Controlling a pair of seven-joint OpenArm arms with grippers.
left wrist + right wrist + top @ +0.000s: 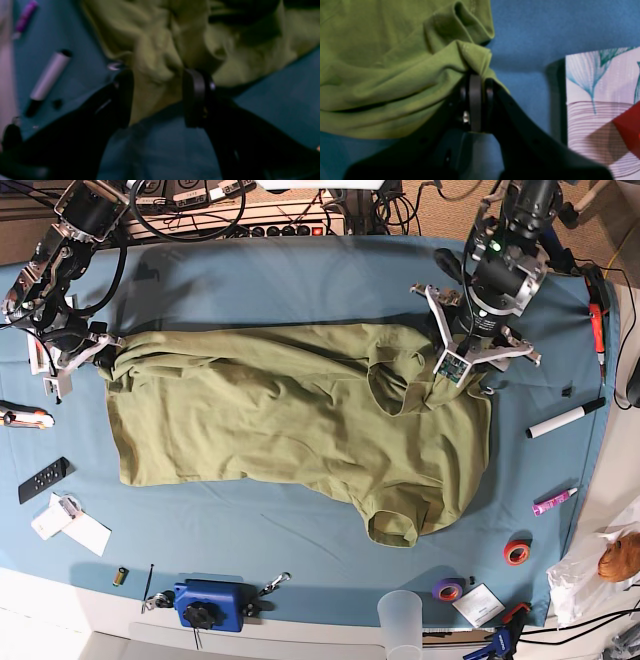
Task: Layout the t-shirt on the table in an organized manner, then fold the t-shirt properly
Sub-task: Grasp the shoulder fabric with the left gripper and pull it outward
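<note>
T-shirt (290, 420) spread mid-surface (300, 280); right gripper (476, 80) pinches its hem corner, left gripper (157, 97) partly open over bunched, blurry sleeve fabric.

From my left wrist view, everything is blurred; the t-shirt (160, 45) is cut off at 12 o'clock.

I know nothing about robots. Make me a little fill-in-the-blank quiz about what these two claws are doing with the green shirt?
1. The right claw is ____ on a corner of the t-shirt.
2. The left claw stands ____, with shirt cloth between its fingers.
3. The shirt lies on a table covered in ____ cloth.
4. In the base view, the white marker lies ____ the shirt.

Missing words: shut; open; blue; beside
</note>
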